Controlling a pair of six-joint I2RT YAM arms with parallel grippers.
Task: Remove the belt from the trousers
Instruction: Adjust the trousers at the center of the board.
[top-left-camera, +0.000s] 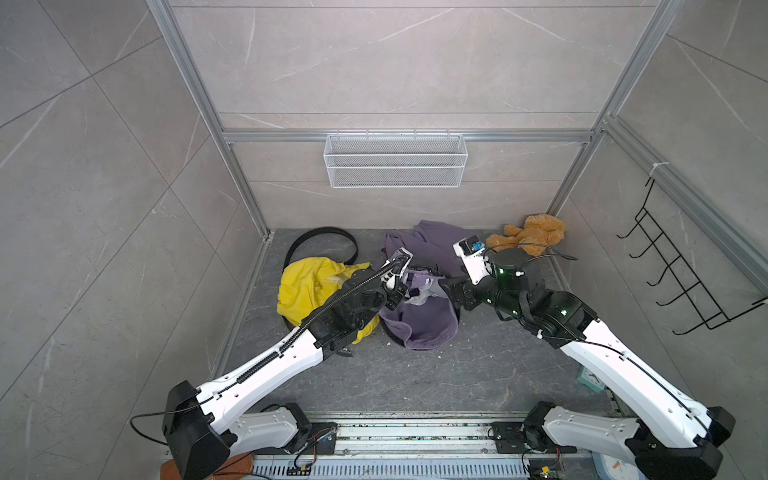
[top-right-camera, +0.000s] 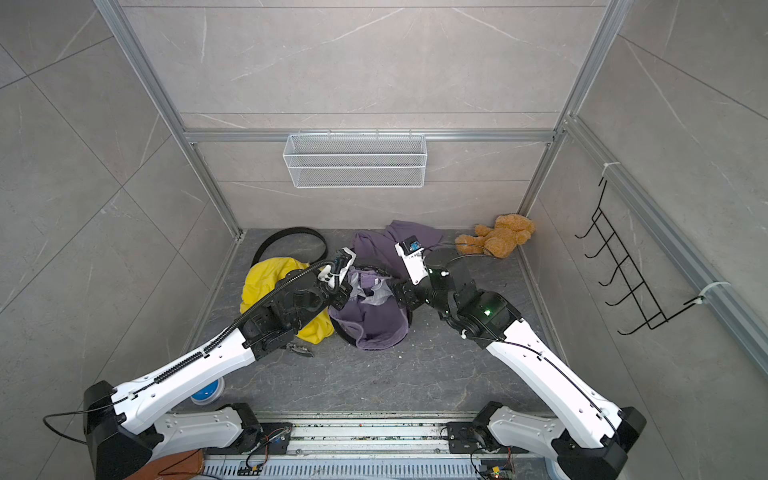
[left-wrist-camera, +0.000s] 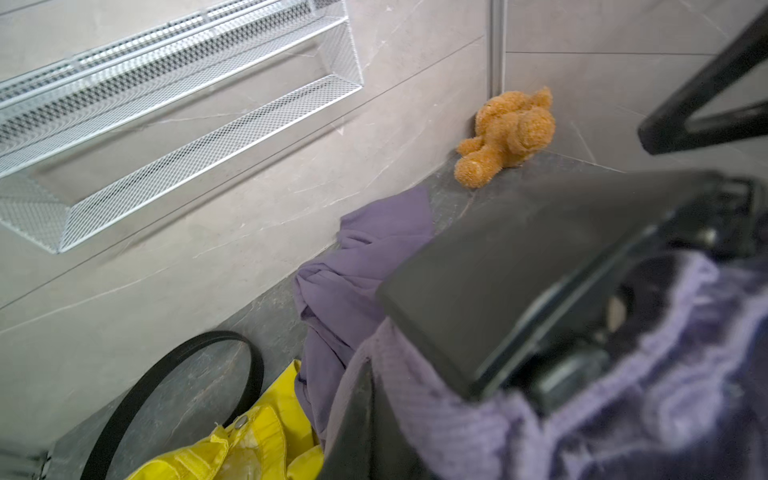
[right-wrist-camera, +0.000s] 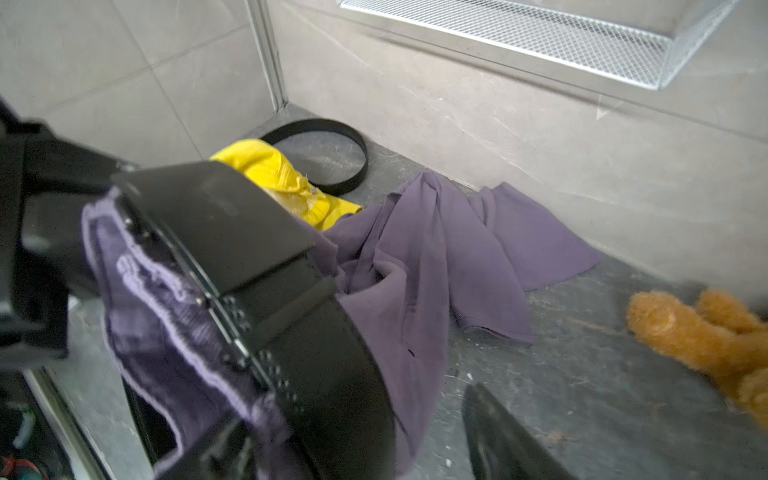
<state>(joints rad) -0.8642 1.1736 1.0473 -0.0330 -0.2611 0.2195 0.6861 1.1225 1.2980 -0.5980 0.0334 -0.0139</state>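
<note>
Tools, we list: left tool (top-left-camera: 395, 296) closed at trousers (top-left-camera: 424, 326) waistband (right-wrist-camera: 174, 286); right tool (top-left-camera: 451, 291) spread wide, empty; belt (right-wrist-camera: 324, 353) runs crosswise before it, buckle (right-wrist-camera: 216, 220) by left tool.

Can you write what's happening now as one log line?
black belt: on purple trousers | left gripper: shut at waistband | right gripper: open, beside belt

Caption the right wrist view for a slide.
Black belt around purple trousers; yellow garment, second belt and teddy bear beyond.
</note>
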